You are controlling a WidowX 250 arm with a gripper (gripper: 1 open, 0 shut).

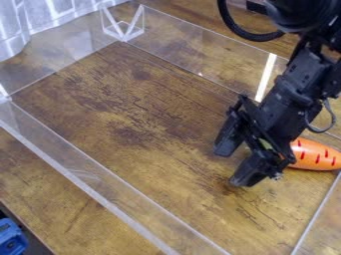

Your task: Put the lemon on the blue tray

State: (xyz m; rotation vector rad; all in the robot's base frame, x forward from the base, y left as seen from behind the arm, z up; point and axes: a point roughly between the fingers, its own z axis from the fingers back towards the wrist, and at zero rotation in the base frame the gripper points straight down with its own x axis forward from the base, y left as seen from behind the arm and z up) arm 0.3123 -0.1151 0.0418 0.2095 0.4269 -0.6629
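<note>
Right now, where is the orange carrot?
The bright orange toy carrot with red marks lies at the right edge of the camera view, on the brown wooden surface, partly hidden behind the black robot jaws.

A worn brown wooden desk [120, 110], scuffed with dark patches, fills most of the view. Clear, see-through plastic walls [100, 177] run along its edges. White ribbed material [43, 14] shows at the upper left, and pale glare lights the plastic.
</note>
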